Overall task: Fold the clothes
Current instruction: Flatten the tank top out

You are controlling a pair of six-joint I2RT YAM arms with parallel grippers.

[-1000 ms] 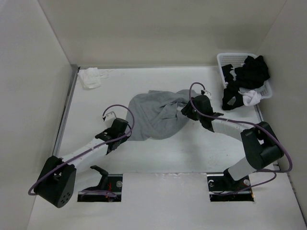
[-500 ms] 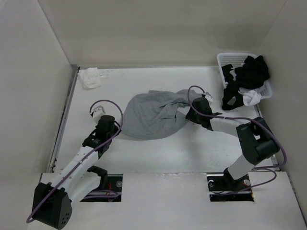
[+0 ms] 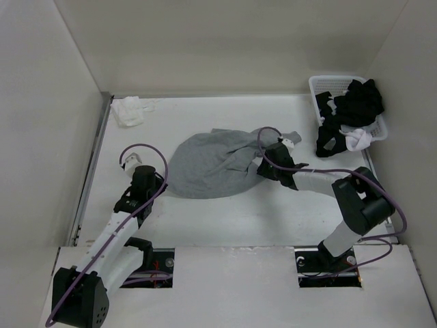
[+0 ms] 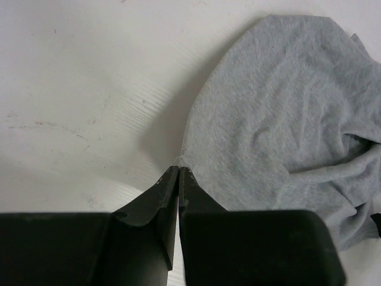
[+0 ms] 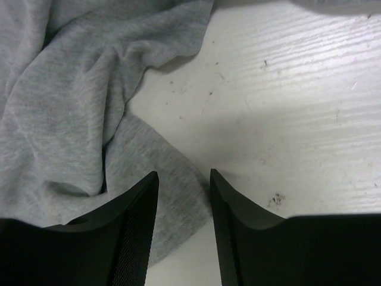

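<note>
Right claw point(image 5: 183, 173) parted, tank top point(image 5: 65, 107) corner between

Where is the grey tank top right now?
In the top view the grey tank top lies bunched centrally, between the left arm's jaws at its left edge and the right arm's jaws at its right, with the white basket farther right.

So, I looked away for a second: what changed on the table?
The left gripper, shut on the edge of the grey tank top, drew back leftward, stretching it that way. The right gripper, open, edged left over a fold. The basket of clothes and the white cloth stayed put.
</note>
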